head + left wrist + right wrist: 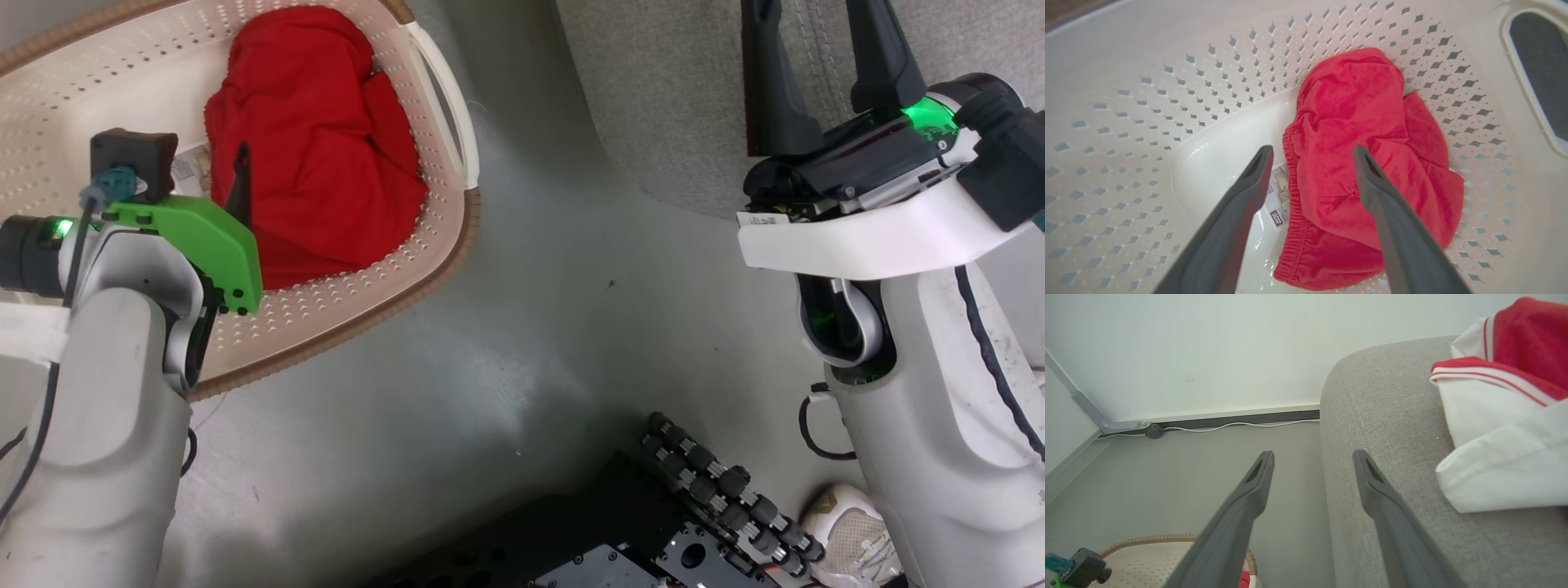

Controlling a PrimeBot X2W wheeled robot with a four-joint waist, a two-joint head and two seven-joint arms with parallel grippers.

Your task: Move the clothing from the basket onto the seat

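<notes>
Left gripper (1312,150): being held apart over the red shorts (1355,122).
Right gripper (1312,455): being held apart, empty.
Best grab: bunched folds being favoured.

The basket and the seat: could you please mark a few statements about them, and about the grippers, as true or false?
1. The left gripper is open, its fingers pointing at the red garment in the basket. True.
2. The basket is empty. False: the red garment lies in it.
3. A red and white garment lies on the seat. True.
4. The right gripper is shut on a garment. False: it is open and holds nothing.
</notes>
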